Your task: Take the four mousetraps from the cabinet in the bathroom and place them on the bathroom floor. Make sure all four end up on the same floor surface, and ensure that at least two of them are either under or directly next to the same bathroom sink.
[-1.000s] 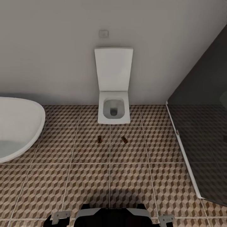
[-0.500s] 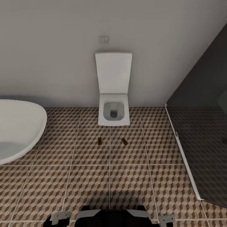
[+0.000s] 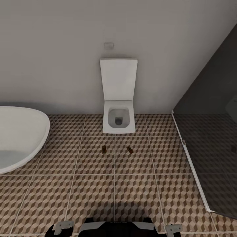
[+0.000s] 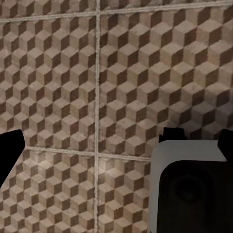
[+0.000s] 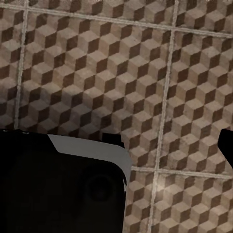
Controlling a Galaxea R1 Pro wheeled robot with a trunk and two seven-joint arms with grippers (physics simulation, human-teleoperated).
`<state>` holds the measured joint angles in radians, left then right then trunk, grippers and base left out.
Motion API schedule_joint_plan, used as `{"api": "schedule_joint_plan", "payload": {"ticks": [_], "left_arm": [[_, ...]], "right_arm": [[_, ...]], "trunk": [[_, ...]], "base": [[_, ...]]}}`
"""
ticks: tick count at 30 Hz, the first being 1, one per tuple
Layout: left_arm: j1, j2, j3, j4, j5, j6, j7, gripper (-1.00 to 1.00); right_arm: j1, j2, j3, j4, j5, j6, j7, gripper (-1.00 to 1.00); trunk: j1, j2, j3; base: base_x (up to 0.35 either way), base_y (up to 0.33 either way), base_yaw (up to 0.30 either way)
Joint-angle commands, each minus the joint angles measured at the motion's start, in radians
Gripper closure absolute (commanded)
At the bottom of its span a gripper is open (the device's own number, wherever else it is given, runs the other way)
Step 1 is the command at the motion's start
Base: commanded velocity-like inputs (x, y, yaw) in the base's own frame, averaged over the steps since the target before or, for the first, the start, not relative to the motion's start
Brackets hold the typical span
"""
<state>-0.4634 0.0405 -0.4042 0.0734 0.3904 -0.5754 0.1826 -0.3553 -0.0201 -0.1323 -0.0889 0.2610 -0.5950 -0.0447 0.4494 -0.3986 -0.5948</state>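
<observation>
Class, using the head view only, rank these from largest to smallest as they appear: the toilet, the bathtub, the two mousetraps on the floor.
1. Bathtub, though it is cut off at the edge of the picture.
2. Toilet.
3. The left mousetrap and right mousetrap look alike in size; no ranking between them.

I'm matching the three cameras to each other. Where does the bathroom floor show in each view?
Head view: the bathroom floor covers the lower half, from the bathtub to the dark glass.
Left wrist view: it spreads behind the robot's body.
Right wrist view: again behind that body.
Shared landmark: the pale grout lines.
</observation>
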Motion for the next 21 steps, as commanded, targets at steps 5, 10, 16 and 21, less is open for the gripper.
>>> {"api": "schedule_joint_plan", "payload": {"ticks": [5,10,16,21], "left_arm": [[0.000,-0.001,-0.008,0.003,0.004,-0.004,0.003,-1.00],[0.000,0.000,-0.008,0.003,0.004,-0.004,0.003,-1.00],[0.000,0.000,-0.008,0.003,0.004,-0.003,0.003,-1.00],[0.001,-0.001,-0.008,0.003,0.004,-0.003,0.003,-1.00]], "right_arm": [[-0.001,0.000,-0.006,0.001,0.011,-0.003,-0.005,-1.00],[-0.001,0.000,-0.006,0.001,0.010,-0.003,-0.005,-1.00],[-0.001,0.000,-0.006,0.002,0.010,-0.003,-0.005,-1.00],[-0.001,0.000,-0.006,0.003,0.011,-0.003,-0.005,-1.00]], "trunk": [[0.001,-0.001,0.007],[0.001,-0.001,0.015],[0.001,-0.001,0.025],[0.001,-0.001,0.033]], "base": [[0.000,0.000,0.000],[0.000,0.000,0.000],[0.000,0.000,0.000],[0.000,0.000,0.000]]}}
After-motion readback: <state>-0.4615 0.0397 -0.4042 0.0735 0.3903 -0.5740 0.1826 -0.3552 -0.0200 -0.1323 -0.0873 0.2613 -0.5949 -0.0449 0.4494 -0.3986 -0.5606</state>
